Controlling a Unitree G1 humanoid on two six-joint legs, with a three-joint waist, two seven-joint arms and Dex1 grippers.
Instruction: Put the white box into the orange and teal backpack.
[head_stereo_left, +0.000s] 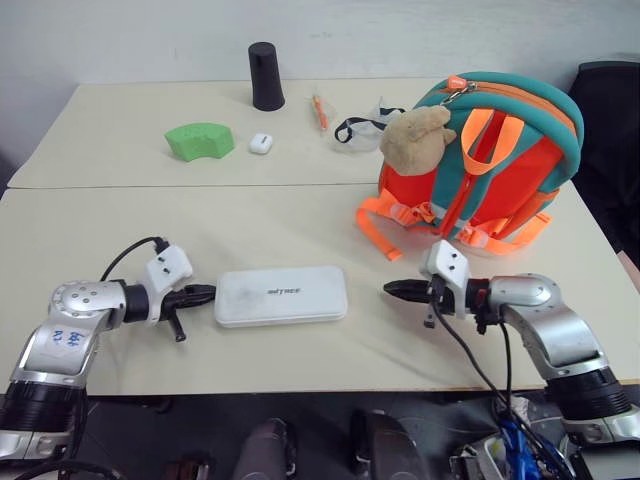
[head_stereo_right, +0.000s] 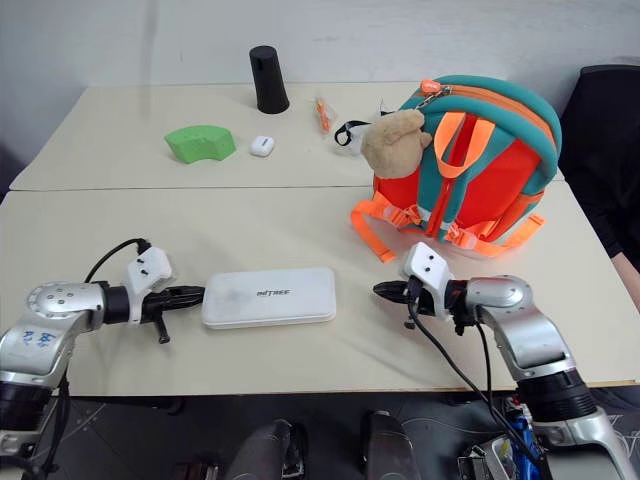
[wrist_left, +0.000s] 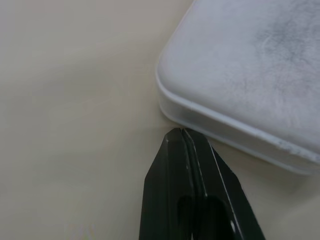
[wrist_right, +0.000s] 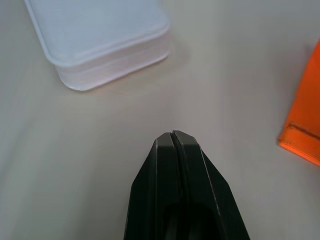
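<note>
White box (head_stereo_left: 282, 295) lies flat between both closed fingers, left (head_stereo_left: 205, 292) nearly touching, right (head_stereo_left: 392, 288) apart.

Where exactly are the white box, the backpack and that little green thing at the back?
white box (head_stereo_left: 281, 296), left eye view, middle of its lid.
backpack (head_stereo_left: 520, 170), left eye view, its orange front panel.
green thing (head_stereo_left: 199, 140), left eye view, middle of its top.
</note>
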